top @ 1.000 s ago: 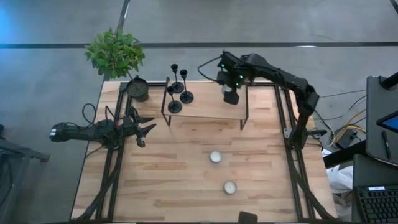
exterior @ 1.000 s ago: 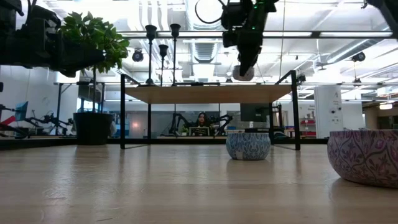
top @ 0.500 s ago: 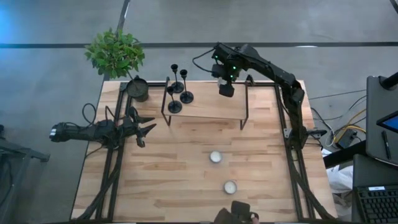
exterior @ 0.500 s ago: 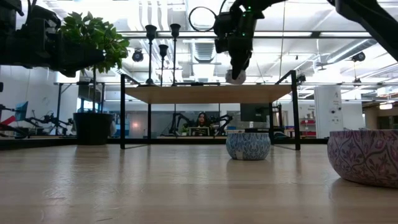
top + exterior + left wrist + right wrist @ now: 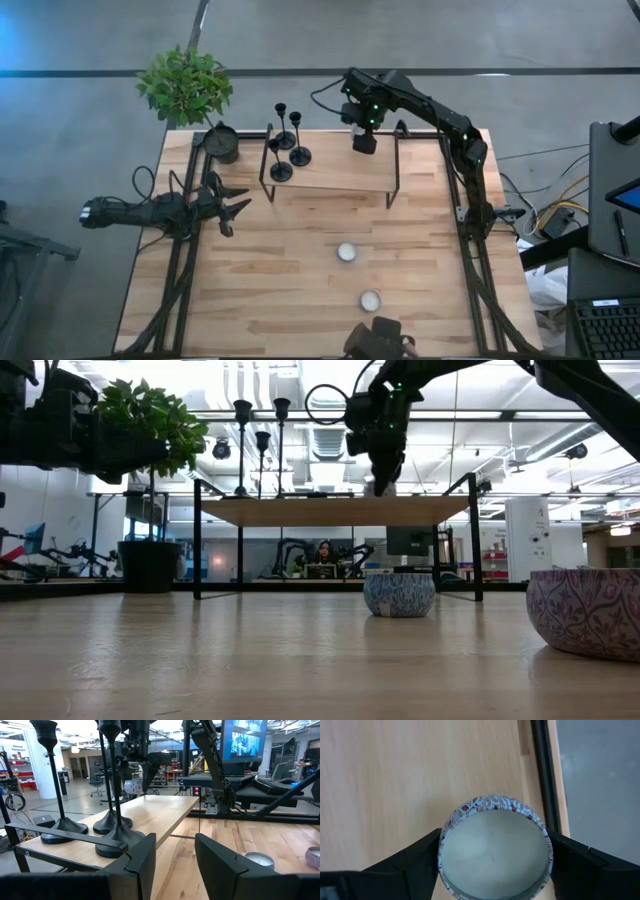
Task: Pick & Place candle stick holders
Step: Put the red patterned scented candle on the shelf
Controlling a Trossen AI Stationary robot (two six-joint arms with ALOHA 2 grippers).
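Observation:
Three black candlesticks [image 5: 288, 155] stand on their round bases at the left end of a raised wooden shelf [image 5: 330, 178]. They also show in the left wrist view [image 5: 107, 790]. My right gripper [image 5: 363, 141] is over the shelf's far right part, shut on a patterned tealight cup [image 5: 495, 851]. In the low view the cup [image 5: 379, 488] is down at the shelf's top. Two more tealight cups [image 5: 347, 252] [image 5: 371, 300] sit on the table. My left gripper [image 5: 236, 206] is open and empty at the table's left side, level with the shelf. My right gripper pinches the tealight cup by its round side wall [image 5: 446, 845], one finger [image 5: 417, 862] on each opposite side. The fingers point down from above. The cup sits upright, open top up, at the shelf's surface; whether its bottom rests on the wood I cannot tell.
A dark plant pot [image 5: 222, 143] with a green plant [image 5: 185, 85] stands at the table's far left corner. The shelf's black frame edge [image 5: 540, 765] runs close beside the held cup. A dark object [image 5: 378, 340] shows at the table's near edge.
My right gripper has carried the cup toward the table's far edge and a little to the left, then lowered it from above the shelf down to the shelf's top. The cup has stayed upright in the hold.

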